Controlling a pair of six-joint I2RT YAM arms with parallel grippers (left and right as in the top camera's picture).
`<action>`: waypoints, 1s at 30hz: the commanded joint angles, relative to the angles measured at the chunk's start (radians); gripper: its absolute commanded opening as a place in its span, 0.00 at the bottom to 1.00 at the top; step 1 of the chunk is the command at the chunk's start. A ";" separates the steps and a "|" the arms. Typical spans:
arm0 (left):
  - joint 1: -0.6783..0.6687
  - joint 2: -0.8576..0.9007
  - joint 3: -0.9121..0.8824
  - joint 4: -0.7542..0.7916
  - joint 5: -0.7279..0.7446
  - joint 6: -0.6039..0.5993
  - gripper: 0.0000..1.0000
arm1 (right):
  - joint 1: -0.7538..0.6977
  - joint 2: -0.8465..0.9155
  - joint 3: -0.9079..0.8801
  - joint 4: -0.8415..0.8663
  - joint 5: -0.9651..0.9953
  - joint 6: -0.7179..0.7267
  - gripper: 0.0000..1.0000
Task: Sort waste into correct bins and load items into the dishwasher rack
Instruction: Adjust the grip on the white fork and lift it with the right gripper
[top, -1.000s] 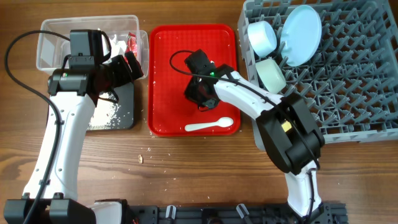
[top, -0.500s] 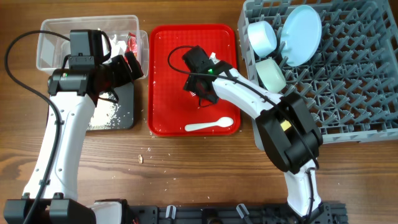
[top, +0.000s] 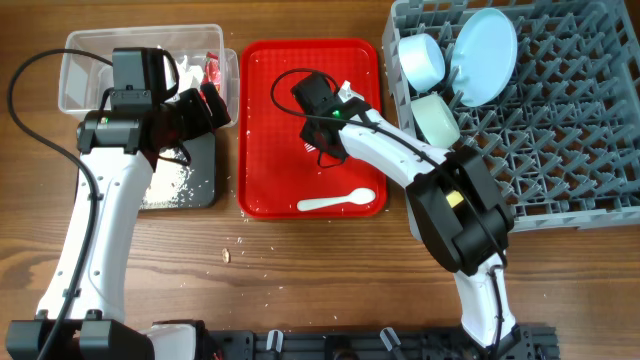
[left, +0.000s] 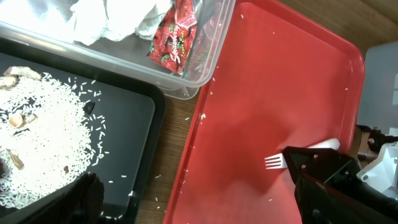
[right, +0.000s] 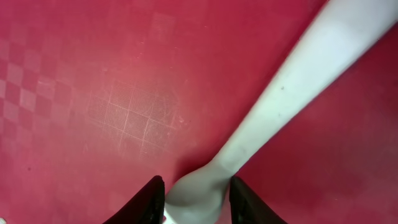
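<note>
Right gripper (right: 196, 202) is closing its partly open jaws around the white plastic fork (right: 292, 87); light, stiff, probably slippery, best held mid-handle.

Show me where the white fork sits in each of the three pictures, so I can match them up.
Overhead: the white fork is mostly hidden under the right hand; its handle end pokes out at the hand's upper right, its tines at the lower left.
Left wrist: lower right, tines pointing left, its handle partly behind a dark shape.
Right wrist: it runs from top right down to bottom centre, between the hand's fingers.
Shared landmark: the red tray lies beneath it in all three.
</note>
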 joint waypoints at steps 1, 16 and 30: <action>0.005 0.003 0.008 0.000 -0.006 -0.002 1.00 | -0.001 0.052 -0.009 -0.019 -0.024 -0.021 0.34; 0.005 0.003 0.008 0.000 -0.006 -0.002 1.00 | -0.016 0.052 -0.004 -0.099 -0.377 -0.215 0.26; 0.005 0.003 0.008 0.000 -0.006 -0.002 1.00 | -0.016 0.052 -0.004 -0.095 -0.586 -0.385 0.25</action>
